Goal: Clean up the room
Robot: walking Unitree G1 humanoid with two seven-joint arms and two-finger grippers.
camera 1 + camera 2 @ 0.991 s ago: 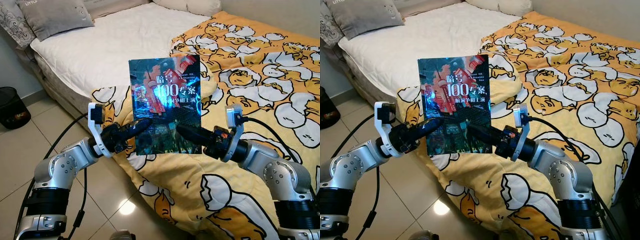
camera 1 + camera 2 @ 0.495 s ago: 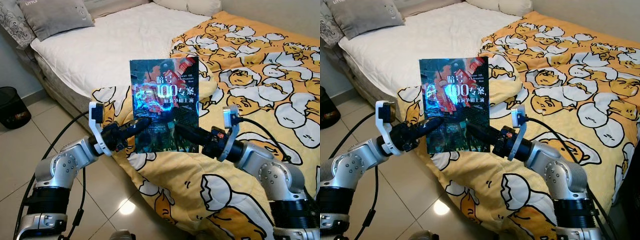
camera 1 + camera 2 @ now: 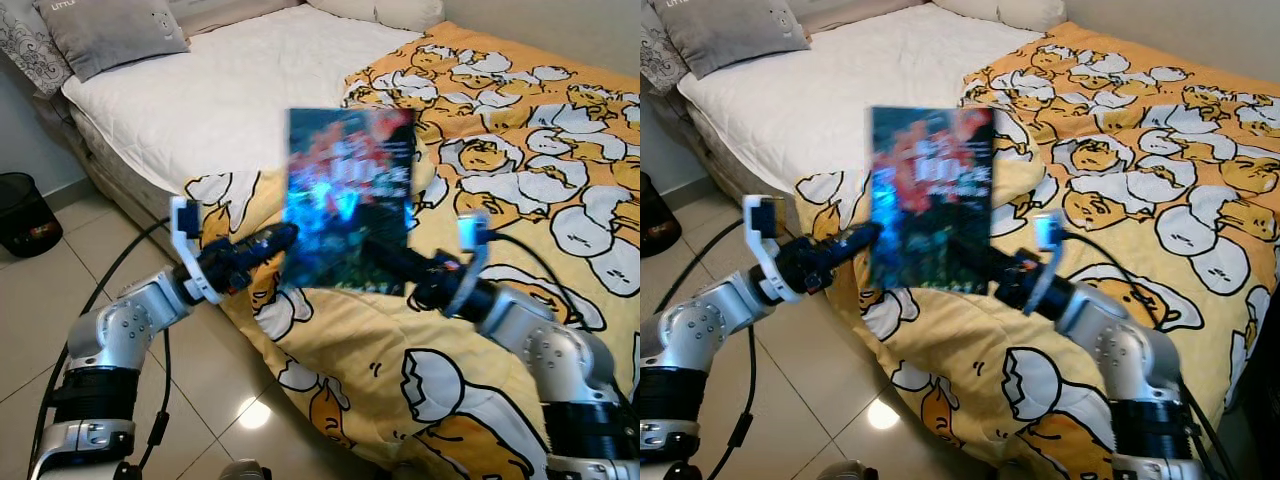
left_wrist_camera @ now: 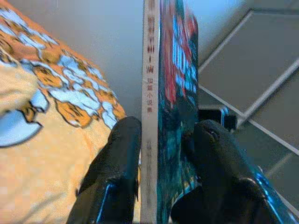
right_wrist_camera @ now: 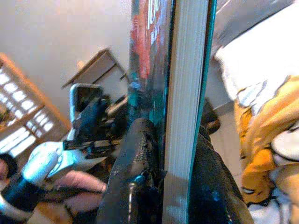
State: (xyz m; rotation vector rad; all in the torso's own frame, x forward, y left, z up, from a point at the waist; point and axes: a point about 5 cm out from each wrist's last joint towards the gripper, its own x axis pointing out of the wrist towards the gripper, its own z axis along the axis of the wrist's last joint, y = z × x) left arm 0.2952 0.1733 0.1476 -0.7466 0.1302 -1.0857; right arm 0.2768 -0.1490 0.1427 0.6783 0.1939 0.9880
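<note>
Glossy, dark teal and red paperback book (image 3: 348, 200), held upright in the air above the near edge of the bed, cover facing the camera, blurred. Pinched low on one side edge — left gripper (image 3: 272, 241) open around the spine side, right gripper (image 3: 385, 259) closed on the page-edge side. Seen along the left wrist, two black fingers (image 4: 117, 163) spread apart with the white spine between them; seen along the right wrist, the pale page block clamped between two fingers. Probably gripped on the page-edge side so the thin book stays vertical and does not twist or flop open while carried.

Below and behind, a yellow duvet (image 3: 520, 150) printed with egg cartoons, draped over the bed's corner down to the tiled floor (image 3: 40, 300). Further back, bare white mattress (image 3: 200, 90) with a grey pillow (image 3: 110, 35). Beside the bed, a black wastebasket (image 3: 22, 212) on the floor, well apart from the book. Likely mid-carry — book lifted clear of the bedding, not yet put away.
</note>
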